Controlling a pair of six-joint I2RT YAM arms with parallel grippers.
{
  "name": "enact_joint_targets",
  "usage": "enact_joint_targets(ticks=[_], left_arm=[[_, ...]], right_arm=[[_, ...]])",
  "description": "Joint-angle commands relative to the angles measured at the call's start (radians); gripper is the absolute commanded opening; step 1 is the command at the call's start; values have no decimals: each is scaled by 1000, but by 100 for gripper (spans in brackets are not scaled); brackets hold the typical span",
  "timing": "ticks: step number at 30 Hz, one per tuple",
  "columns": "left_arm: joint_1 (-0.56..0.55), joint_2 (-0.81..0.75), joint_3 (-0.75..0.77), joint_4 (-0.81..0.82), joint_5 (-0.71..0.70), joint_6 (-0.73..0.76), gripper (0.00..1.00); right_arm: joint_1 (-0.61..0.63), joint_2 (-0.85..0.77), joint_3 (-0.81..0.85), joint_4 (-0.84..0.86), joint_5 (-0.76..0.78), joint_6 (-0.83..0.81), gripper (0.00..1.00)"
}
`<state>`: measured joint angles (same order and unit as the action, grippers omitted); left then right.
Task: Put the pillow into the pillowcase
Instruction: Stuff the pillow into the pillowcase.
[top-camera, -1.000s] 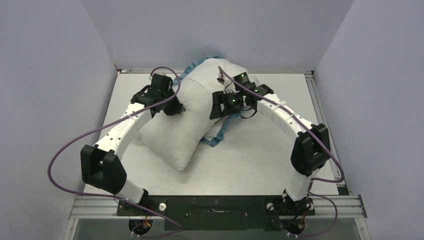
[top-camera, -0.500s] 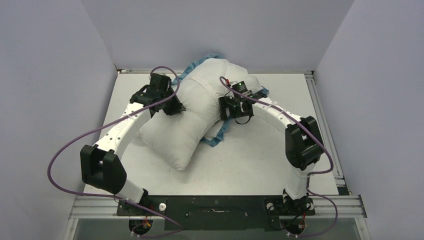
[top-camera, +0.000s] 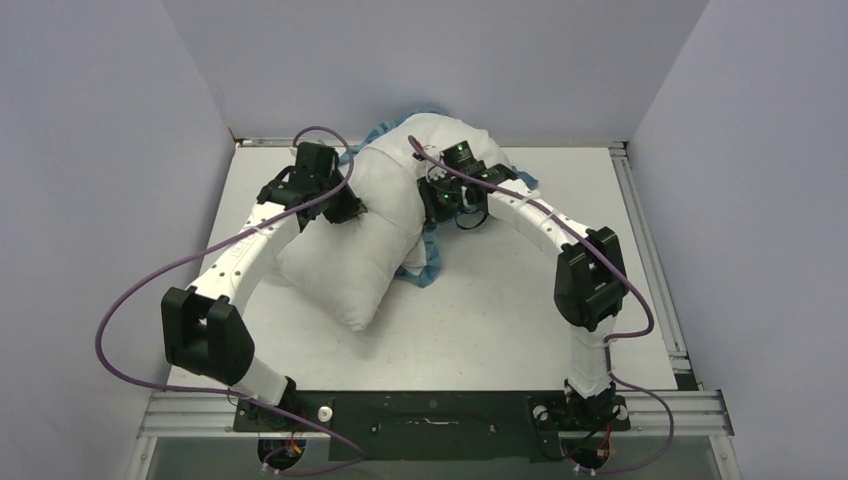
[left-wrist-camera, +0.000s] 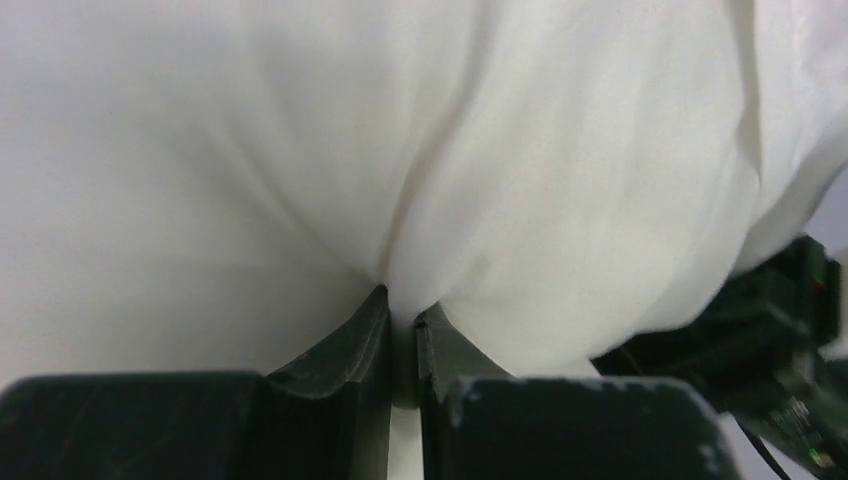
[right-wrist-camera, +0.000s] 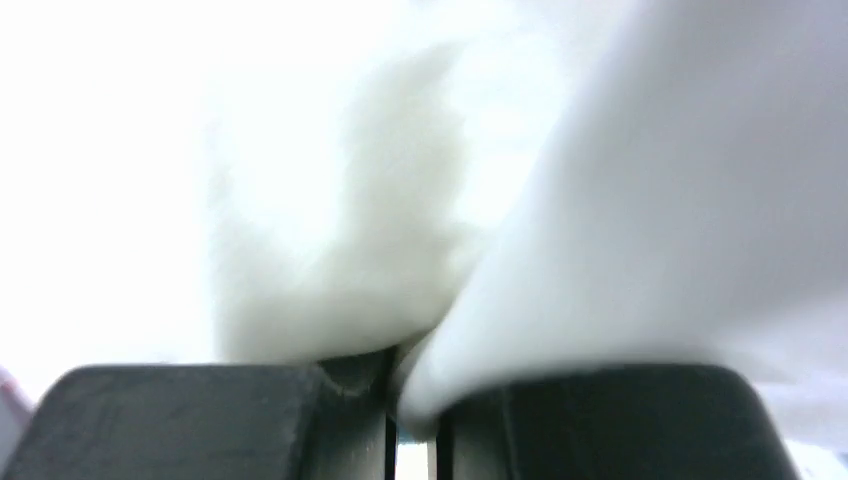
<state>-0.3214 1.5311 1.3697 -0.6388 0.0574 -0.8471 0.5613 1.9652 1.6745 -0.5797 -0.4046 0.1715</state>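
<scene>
The pillow (top-camera: 365, 245) lies on the surface (top-camera: 500, 310), running from the middle toward 12 o'clock, bent and puffed up between the two arms. The case (top-camera: 432, 262) is mostly hidden beneath it. Its blue frill shows only along the pillow's 4 o'clock side and again at the 12 o'clock and 2 o'clock ends, so the pillow looks at best partly inside.

The left gripper (left-wrist-camera: 402, 325) is clenched on a fold of the pillow's white cloth at its 9 o'clock flank, with the fabric bulging out either side of the jaws. The right gripper (right-wrist-camera: 412, 365) is also clenched, on white cloth at the 3 o'clock flank. Its wrist view is too blurred to say whether that cloth is the pillow or the case's white inner face.

The pillow is probably light, soft and springy. A pinch gathers only its skin, so it will sag and drag rather than lift as one piece. The case is thin and limp and will likely slide along with whatever moves over it. The frilled hem at the mouth seems the best hold for the case, and a corner or seam the best for the pillow.
</scene>
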Motion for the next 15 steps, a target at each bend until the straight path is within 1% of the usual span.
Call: enact_joint_targets(ticks=[1,3,4,7,9,12,13,14,15], left_arm=[[-30,58,92,130,-42,-35,0],[-54,93,129,115,-76,-36,0],[-68,118,149,105,-98,-38,0],[-111,159,185,83,-165,-50,0],[-122,164,190,79,-178,-49,0],[-111,132,180,66,-176,-10,0],[-104,113,176,60,-166,14,7],[-95,95,172,46,-157,37,20],[-87,73,171,27,-153,61,34]], right_arm=[[140,-40,206,-41,-527,0,5],[186,14,292,-79,-572,-11,5],[202,36,317,-70,-594,-4,5],[206,67,331,69,-668,113,5],[188,70,327,73,-605,134,5],[132,46,287,-1,-448,111,5],[108,29,255,-8,-398,118,5],[82,12,222,-7,-360,130,5],[57,-7,188,-1,-334,147,5]])
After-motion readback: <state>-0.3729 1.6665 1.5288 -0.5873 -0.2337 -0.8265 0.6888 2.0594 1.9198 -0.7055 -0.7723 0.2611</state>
